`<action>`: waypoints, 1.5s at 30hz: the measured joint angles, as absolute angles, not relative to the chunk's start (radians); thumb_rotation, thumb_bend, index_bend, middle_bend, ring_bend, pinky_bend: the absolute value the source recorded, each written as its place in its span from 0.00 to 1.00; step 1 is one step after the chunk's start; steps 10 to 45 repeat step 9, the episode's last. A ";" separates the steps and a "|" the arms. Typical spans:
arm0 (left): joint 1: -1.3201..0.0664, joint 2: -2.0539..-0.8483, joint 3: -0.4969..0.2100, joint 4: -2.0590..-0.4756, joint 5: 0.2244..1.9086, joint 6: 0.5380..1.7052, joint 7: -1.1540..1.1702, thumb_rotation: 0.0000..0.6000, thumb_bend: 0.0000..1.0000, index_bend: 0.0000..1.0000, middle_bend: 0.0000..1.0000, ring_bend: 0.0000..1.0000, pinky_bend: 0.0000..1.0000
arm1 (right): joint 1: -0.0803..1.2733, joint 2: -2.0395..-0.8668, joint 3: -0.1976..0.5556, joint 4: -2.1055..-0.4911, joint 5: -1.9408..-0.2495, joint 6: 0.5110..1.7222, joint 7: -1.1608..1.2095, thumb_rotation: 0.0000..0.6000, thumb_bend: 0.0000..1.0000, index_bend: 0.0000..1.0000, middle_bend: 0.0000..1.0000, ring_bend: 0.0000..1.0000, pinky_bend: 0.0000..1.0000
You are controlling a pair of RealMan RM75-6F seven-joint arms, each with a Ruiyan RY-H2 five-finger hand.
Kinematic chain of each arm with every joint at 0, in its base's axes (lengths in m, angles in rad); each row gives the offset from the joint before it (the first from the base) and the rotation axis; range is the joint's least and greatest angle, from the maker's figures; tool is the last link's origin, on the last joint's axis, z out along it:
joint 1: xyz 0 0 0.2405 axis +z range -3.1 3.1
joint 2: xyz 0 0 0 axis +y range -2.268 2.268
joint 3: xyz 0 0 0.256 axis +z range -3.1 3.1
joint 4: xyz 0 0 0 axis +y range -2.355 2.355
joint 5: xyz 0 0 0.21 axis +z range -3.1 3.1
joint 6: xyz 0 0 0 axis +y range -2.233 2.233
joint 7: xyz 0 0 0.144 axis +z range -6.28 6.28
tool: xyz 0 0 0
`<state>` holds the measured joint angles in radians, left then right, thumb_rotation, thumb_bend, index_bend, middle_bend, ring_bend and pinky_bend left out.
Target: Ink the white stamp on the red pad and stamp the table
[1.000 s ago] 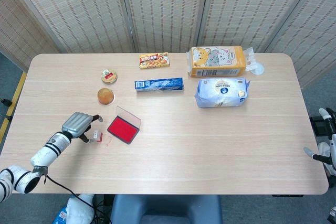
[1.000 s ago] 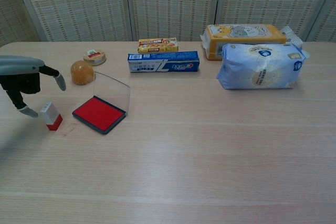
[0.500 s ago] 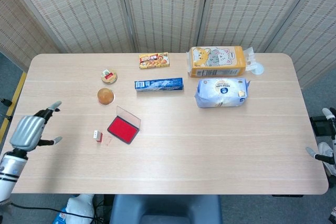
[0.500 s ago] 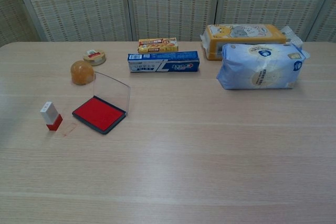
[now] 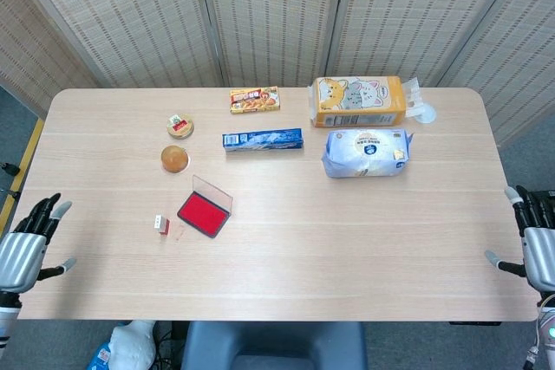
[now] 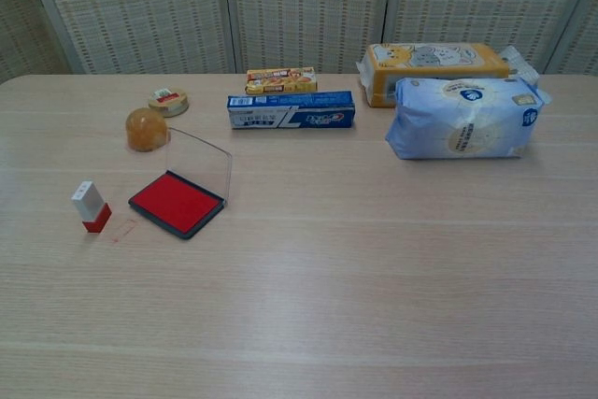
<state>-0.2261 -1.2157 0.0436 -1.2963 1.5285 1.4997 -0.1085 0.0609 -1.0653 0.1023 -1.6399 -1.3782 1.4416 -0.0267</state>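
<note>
White stamp (image 6: pixel 91 206) stands upright near the table's (image 5: pixel 347 249) left front corner, just left of the open red pad (image 6: pixel 177 203), and nothing grips it. We see a faint reddish mark (image 6: pixel 122 229) on the wood between stamp and pad.

Going left to right, our left hand (image 5: pixel 24 247) hangs off the table's left edge, fingers spread, holding nothing. Stamp and pad come next, with a round amber object (image 6: pixel 147 129) and a small tin (image 6: pixel 168 101) behind them toward the far edge. The right hand (image 5: pixel 538 244) sits off the right edge, fingers apart and likewise empty.

We judge the stamp light, rigid and easy to tip, being tall on a small red base. We would pinch its white upper body from opposite sides, keeping clear of the inked foot.
</note>
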 measured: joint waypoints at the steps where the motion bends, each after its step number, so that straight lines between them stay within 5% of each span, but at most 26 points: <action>1: -0.227 -1.218 0.047 -1.298 1.539 1.496 -0.101 1.00 0.10 0.00 0.00 0.00 0.24 | 0.059 -1.066 0.101 -1.642 -1.380 1.446 -0.029 1.00 0.11 0.00 0.00 0.00 0.00; 9: -0.245 -1.219 0.064 -1.310 1.585 1.440 -0.122 1.00 0.10 0.00 0.00 0.00 0.24 | 0.021 -1.064 0.093 -1.656 -1.414 1.523 -0.028 1.00 0.11 0.00 0.00 0.00 0.00; 45: -0.245 -1.219 0.064 -1.310 1.585 1.440 -0.122 1.00 0.10 0.00 0.00 0.00 0.24 | 0.021 -1.064 0.093 -1.656 -1.414 1.523 -0.028 1.00 0.11 0.00 0.00 0.00 0.00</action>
